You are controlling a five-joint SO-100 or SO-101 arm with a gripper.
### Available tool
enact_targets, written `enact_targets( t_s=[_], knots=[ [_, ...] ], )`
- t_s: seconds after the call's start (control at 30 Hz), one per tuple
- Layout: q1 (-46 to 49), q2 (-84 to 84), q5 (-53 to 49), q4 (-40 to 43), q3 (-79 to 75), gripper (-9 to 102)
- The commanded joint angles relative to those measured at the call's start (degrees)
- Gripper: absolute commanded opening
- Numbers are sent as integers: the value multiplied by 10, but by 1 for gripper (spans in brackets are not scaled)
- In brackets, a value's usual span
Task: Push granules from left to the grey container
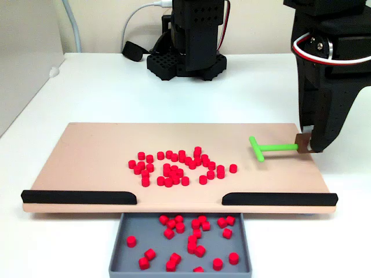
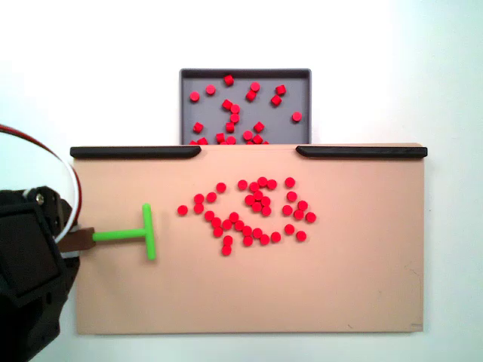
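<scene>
Lining up the next sweep — pusher short of the pile.
My fingers [image 2: 75, 243] grip the green pusher [image 2: 143, 232] at left; granules [image 2: 253, 213] sit mid-board — I'd shove them up-frame into the grey container [image 2: 245, 74].

One fixed cam sits low at the front, looking across the grey container [image 1: 119, 243] and tan board [image 1: 87, 150] toward the arm base [image 1: 185, 58] at the back wall; fairly close, oblique angle. The other fixed cam looks straight down from above, w/ the container [image 2: 302, 83] at top of frame, so it's flipped vs. the front cam. Both share the board, container, granules [image 1: 174, 171] and green pusher [image 1: 266, 148].
</scene>
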Motion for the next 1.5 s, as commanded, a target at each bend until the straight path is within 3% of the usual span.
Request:
enact_targets(
  t_s=[0.0,1.47],
  knots=[
    [8,4,5,-11,-19,0],
    [55,25,-17,-40,37,0]
  ],
)
